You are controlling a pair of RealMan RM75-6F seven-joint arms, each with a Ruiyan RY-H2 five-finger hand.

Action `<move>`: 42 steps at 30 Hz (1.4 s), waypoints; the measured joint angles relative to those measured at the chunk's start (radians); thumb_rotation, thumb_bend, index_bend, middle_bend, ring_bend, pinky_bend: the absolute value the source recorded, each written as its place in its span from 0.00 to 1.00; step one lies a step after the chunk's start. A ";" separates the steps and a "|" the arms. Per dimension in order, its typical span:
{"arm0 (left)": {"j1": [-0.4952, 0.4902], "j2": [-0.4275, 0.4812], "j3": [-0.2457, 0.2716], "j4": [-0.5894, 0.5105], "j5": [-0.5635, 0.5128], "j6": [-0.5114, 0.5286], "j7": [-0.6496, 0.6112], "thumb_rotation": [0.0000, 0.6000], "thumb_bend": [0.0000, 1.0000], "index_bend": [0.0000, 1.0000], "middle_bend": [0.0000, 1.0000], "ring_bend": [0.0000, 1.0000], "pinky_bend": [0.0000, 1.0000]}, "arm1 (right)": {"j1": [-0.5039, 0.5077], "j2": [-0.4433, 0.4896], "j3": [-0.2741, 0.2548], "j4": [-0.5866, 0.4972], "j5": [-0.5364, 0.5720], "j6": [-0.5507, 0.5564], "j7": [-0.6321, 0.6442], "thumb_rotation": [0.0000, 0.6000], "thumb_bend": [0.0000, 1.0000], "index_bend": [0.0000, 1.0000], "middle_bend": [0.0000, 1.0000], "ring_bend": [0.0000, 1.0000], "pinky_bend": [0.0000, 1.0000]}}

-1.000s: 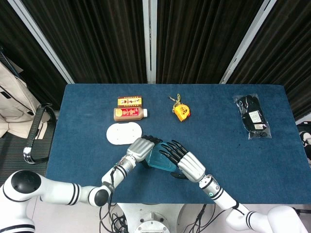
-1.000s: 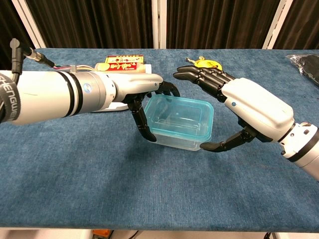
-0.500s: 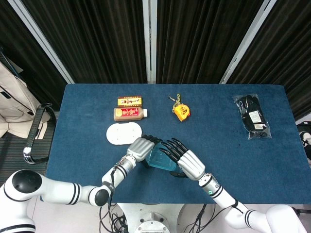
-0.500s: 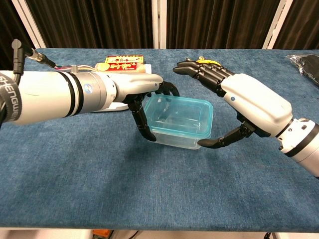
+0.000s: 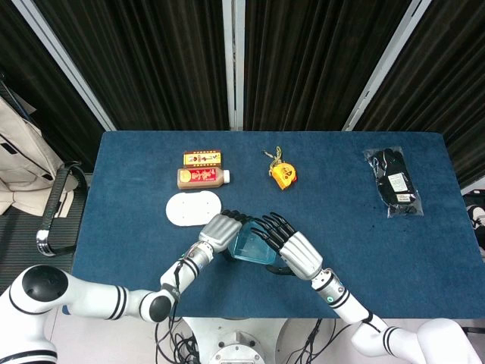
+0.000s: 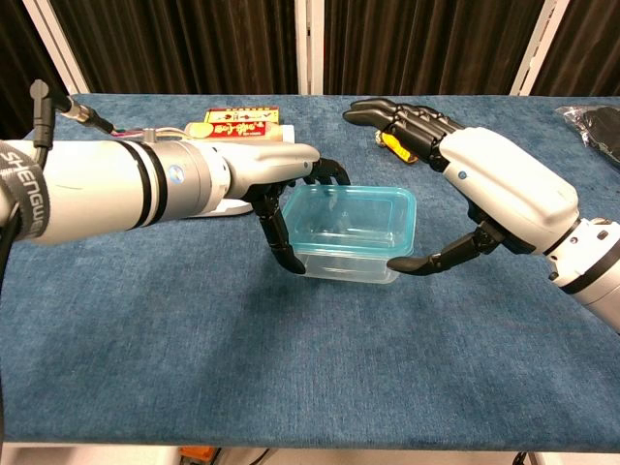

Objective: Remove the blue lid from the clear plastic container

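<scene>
Your clear plastic container (image 6: pixel 347 254) sits flat near the table's middle, its rounded-rectangle blue lid (image 6: pixel 351 218) on top, translucent teal, apparently seated all around.

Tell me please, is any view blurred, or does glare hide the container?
Head view: sharp and evenly lit, but the hands cover most of the container. Chest view: sharp too; the near left hand and right hand look oversized; only faint reflections on the blue lid.
</scene>
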 measured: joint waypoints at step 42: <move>0.019 0.009 -0.003 -0.031 0.059 0.021 -0.008 1.00 0.00 0.11 0.15 0.11 0.11 | 0.001 -0.011 0.029 0.015 0.009 0.066 -0.033 1.00 0.43 0.44 0.20 0.00 0.00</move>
